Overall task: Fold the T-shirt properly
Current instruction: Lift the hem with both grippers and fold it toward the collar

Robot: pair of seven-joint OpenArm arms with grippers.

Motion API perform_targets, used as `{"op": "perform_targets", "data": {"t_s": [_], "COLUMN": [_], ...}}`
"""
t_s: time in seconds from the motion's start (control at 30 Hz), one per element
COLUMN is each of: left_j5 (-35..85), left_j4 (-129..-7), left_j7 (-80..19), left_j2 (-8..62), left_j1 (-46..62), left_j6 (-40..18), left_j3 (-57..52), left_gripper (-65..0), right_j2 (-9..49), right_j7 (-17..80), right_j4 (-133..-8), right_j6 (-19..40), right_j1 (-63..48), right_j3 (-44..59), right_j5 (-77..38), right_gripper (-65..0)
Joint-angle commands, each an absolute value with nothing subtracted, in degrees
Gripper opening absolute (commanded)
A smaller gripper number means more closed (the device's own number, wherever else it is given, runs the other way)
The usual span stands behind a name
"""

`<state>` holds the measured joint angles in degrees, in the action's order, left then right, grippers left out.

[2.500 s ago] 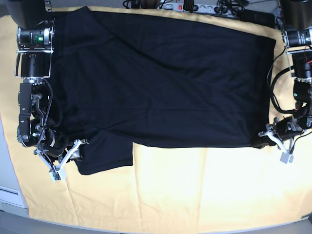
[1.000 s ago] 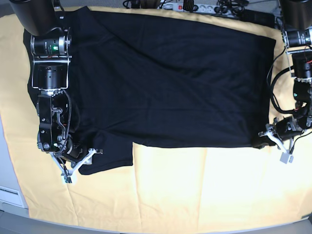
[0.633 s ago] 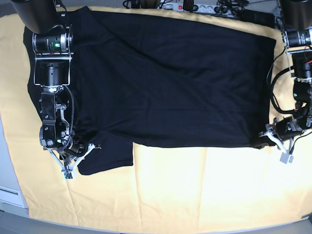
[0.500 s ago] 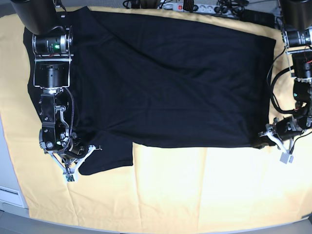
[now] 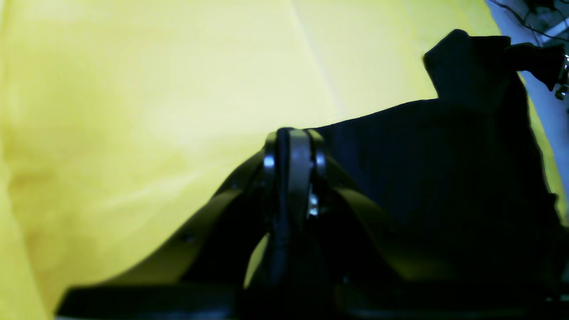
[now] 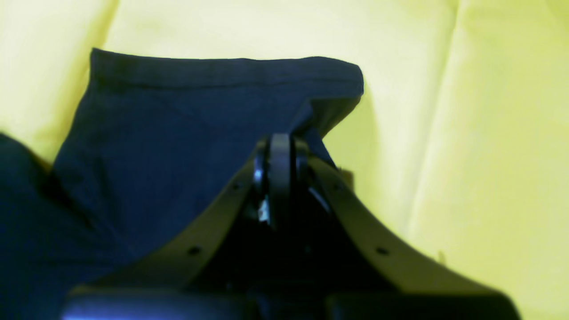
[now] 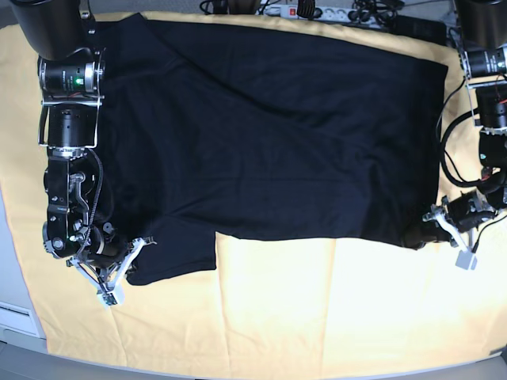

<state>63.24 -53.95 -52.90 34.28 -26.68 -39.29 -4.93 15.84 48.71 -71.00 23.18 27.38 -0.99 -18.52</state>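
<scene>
A yellow cloth (image 7: pixel 261 317) covers the surface under the spread T-shirt (image 7: pixel 269 134). Both grippers' fingers, left (image 7: pixel 434 229) and right (image 7: pixel 131 255), are clamped on its edge.

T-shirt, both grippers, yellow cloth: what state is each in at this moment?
T-shirt: spread flat on the table, partly folded, one sleeve sticking out at the near edge.
Right gripper: jaws shut on the T-shirt's sleeve corner.
Left gripper: jaws shut on the T-shirt's hem corner.
Yellow cloth: lying under the T-shirt, lightly creased.
</scene>
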Motion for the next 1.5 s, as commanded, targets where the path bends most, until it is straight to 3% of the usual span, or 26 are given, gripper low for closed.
{"op": "perform_targets", "data": {"t_s": [0.0, 0.7, 1.03, 1.47], "left_j5": [66.00, 85.00, 85.00, 85.00], "left_j4": [-54.87, -64.82, -73.95, -81.06], "left_j7": [-52.71, -73.82, -78.15, -78.11], "left_j2": [35.46, 41.21, 43.29, 49.36], "left_j1": [-28.29, -28.12, -24.18, -22.17], "left_j6": [-40.00, -40.00, -40.00, -40.00], "left_j3": [-5.37, -5.37, -5.37, -5.37], "left_gripper": [-65.0, -65.0, -65.0, -65.0], "right_j2": [17.21, 33.36, 35.77, 35.81], "right_j7": [47.81, 57.23, 63.18, 64.18], "right_j4": [-72.90, -76.64, -86.37, -87.70], "right_j6": [23.73, 38.41, 39.31, 40.00], "right_j1": [29.34, 24.53, 20.58, 19.51], "right_j3": [-0.75, -0.75, -0.75, -0.75], "right_j5": [-20.03, -47.29, -57.10, -57.04], "right_gripper": [-65.0, -65.0, -65.0, -65.0]}}
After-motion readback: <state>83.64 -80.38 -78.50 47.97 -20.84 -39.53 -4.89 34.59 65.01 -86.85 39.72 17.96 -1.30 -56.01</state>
